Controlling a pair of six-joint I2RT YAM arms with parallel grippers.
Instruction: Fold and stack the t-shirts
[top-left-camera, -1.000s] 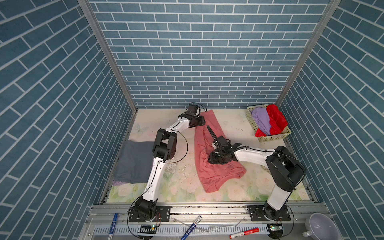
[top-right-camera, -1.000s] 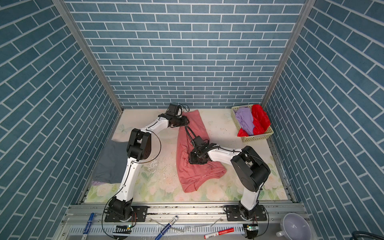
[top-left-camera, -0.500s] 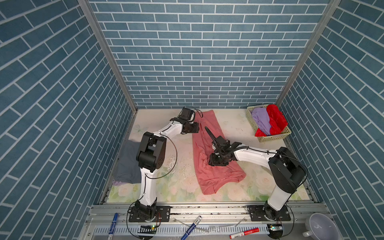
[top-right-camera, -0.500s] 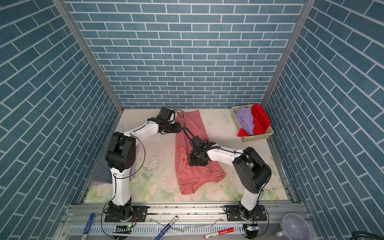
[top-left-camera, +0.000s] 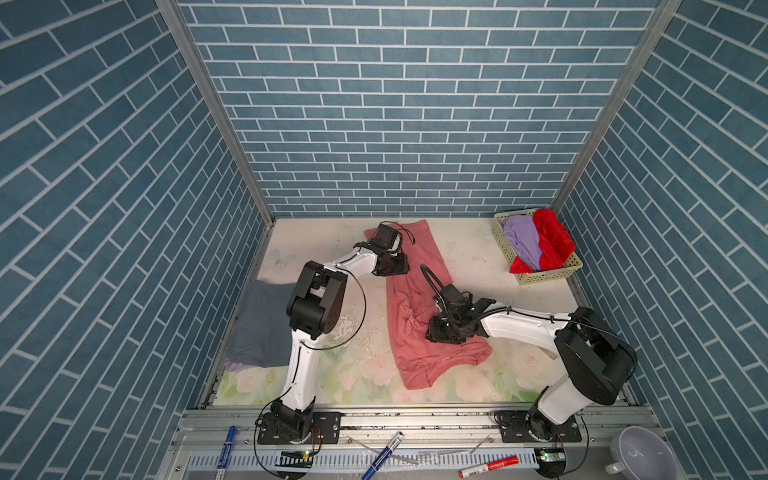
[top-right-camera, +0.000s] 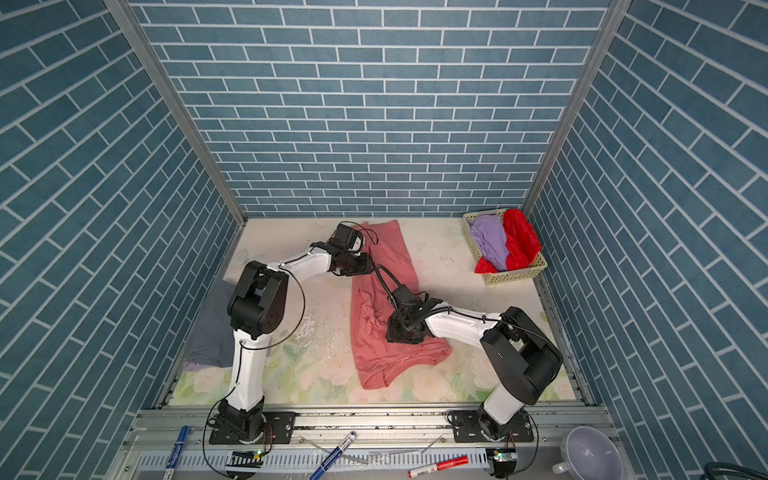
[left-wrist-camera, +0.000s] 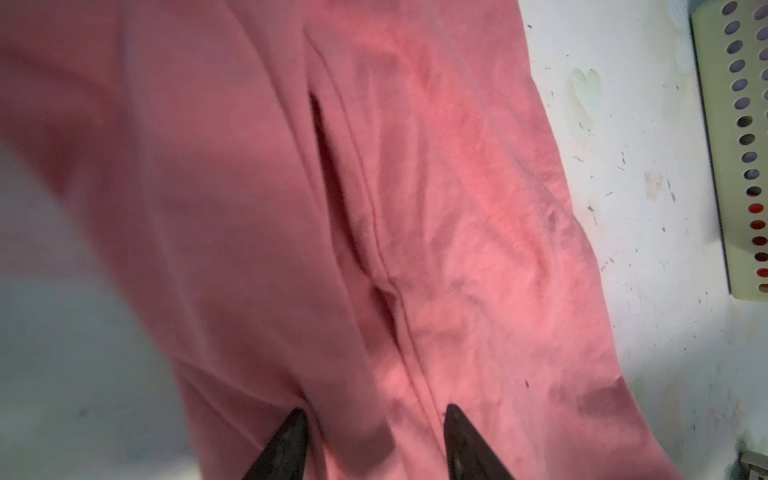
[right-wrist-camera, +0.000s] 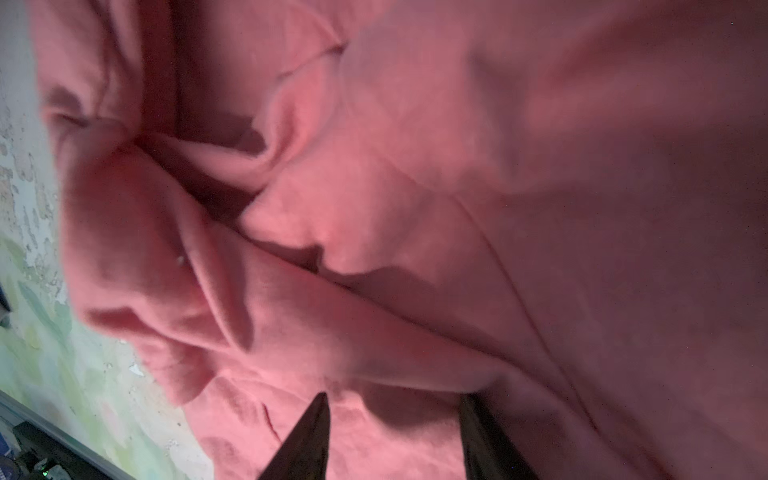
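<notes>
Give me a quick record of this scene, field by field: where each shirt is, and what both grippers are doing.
pink shirt: stretched out lengthwise mid table, wrinkled, not folded
grey shirt: lying at the table's left edge
lavender shirt: in the basket
red shirt: in the basket, beside the lavender shirt
left gripper: open, over the pink shirt's far part
right gripper: open, over the pink shirt's bunched near part
</notes>
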